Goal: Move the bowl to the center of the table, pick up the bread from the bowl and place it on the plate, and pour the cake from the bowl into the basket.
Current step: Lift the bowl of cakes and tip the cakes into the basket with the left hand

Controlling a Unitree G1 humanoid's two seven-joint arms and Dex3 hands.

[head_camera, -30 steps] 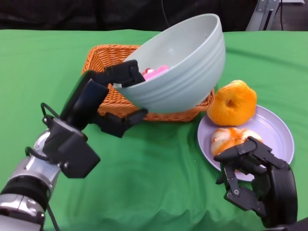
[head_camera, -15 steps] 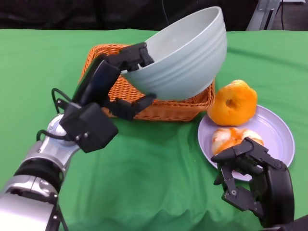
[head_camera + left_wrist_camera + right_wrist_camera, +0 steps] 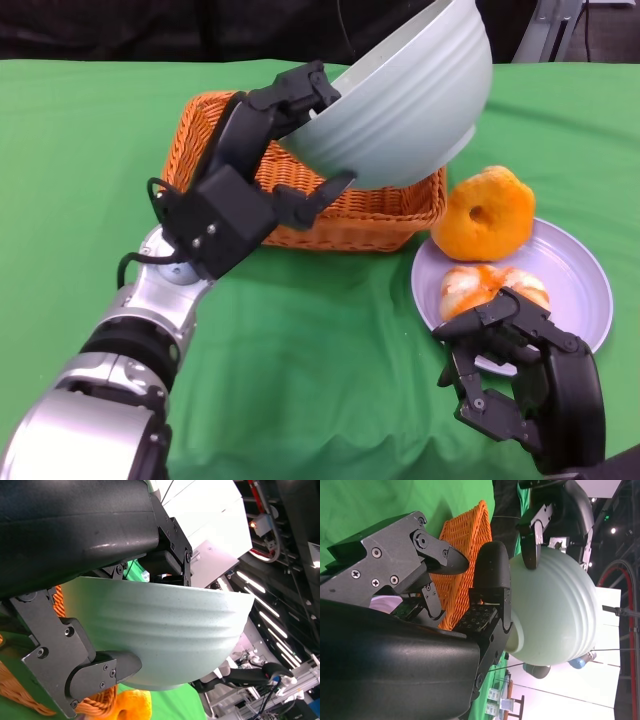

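A: Where is the bowl [image 3: 405, 105]?

B: Lifted over the wicker basket [image 3: 345, 215] and tipped steeply, its mouth turned away from the head camera toward the far side. The left hand [image 3: 285, 140] grips it by the near rim, fingers over the lip and another part of the hand bracing the ribbed outside. I'd say that hold is what lets the wrist roll the bowl while keeping it above the basket.

A: So this is the pouring step?

B: That is my reading. The tilt suits tipping the cake out so it falls inside the wicker walls, not onto the green desk [image 3: 300, 340]. I can't see the cake now; the bowl hides the basket's inside, so whether it has dropped is not something I can tell.

A: And the bread?

B: 2 pieces are on the lilac plate [image 3: 580, 290] to the right of the basket. An orange ring-shaped bread [image 3: 488, 212] stands on edge at the plate's far rim, and a paler glazed piece [image 3: 480, 285] lies flat nearer the robot. That part of the task looks done.

A: The right hand?

B: The right hand [image 3: 520, 370] is by the plate's near edge, fingers loosely curled and apart, holding nothing. It seems parked there, clear of the pour.
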